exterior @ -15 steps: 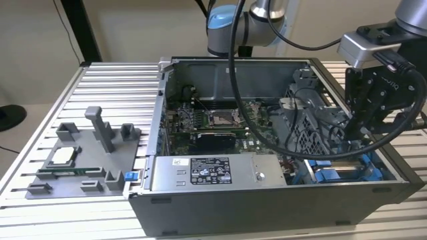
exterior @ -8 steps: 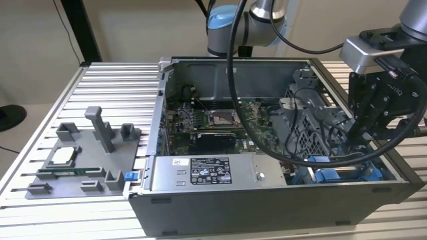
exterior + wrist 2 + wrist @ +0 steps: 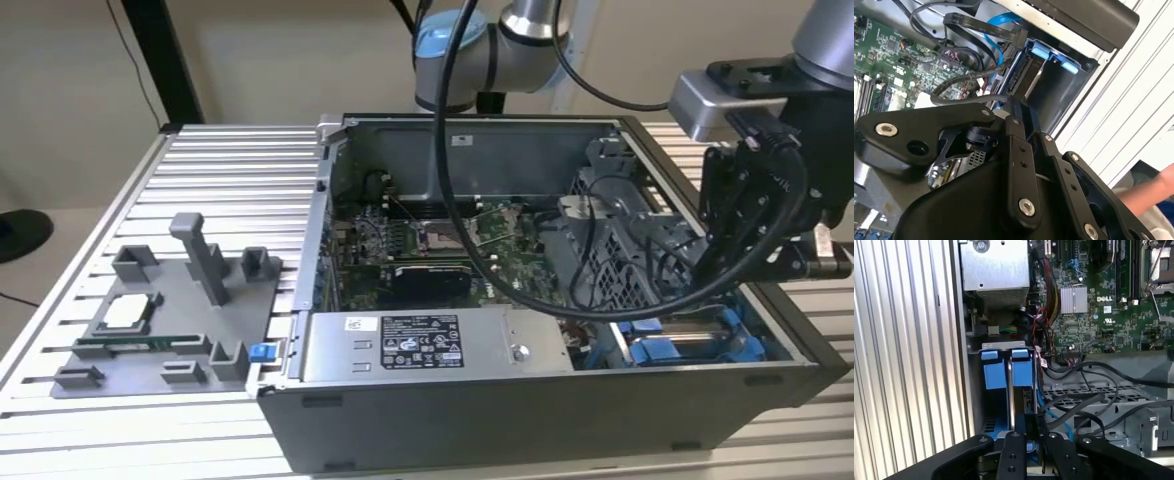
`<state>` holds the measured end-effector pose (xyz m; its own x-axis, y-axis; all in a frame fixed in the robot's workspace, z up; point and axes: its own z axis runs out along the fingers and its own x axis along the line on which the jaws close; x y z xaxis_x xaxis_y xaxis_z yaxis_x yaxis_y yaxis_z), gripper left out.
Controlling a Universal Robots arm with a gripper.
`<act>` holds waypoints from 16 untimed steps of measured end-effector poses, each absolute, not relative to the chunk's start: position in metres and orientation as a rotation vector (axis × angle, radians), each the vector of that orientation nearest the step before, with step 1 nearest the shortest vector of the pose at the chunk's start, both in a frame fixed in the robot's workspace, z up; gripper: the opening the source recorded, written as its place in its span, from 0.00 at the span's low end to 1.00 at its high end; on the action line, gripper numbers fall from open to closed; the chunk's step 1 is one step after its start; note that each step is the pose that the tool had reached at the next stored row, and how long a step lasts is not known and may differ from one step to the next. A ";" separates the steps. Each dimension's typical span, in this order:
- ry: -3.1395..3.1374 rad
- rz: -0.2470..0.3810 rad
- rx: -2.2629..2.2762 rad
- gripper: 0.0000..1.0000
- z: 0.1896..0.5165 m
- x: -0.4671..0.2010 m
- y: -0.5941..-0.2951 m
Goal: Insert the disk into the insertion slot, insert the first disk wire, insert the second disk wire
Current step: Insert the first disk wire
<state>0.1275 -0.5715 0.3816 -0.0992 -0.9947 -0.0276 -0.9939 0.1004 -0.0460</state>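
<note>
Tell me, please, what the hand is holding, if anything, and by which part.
The hand seems shut on a black disk wire, gripping the connector end, beside the insertion slot.

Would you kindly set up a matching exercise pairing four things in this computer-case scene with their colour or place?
Things:
1. power supply box
2. insertion slot
3. motherboard
4. grey fixture

Descriptions:
A. green, inside the case
B. on the slatted table, outside the case
C. lined with bright blue plastic
D. bears a white-and-black sticker

Pairs: 1-D, 2-C, 3-A, 4-B.
</note>
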 end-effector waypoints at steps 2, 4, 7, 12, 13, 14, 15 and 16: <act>2.301 -0.025 -2.063 0.00 0.382 0.127 -0.571; 2.301 -0.025 -2.063 0.00 0.382 0.127 -0.571; 2.301 -0.025 -2.062 0.00 0.382 0.127 -0.571; 2.302 -0.025 -2.062 0.00 0.381 0.127 -0.571; 2.302 -0.025 -2.062 0.00 0.381 0.127 -0.571; 2.302 -0.025 -2.062 0.00 0.380 0.127 -0.571; 2.302 -0.025 -2.062 0.00 0.380 0.127 -0.571; 2.302 -0.025 -2.062 0.00 0.380 0.127 -0.571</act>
<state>0.1271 -0.5715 0.3798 -0.1087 -0.9937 -0.0274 -0.9929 0.1099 -0.0460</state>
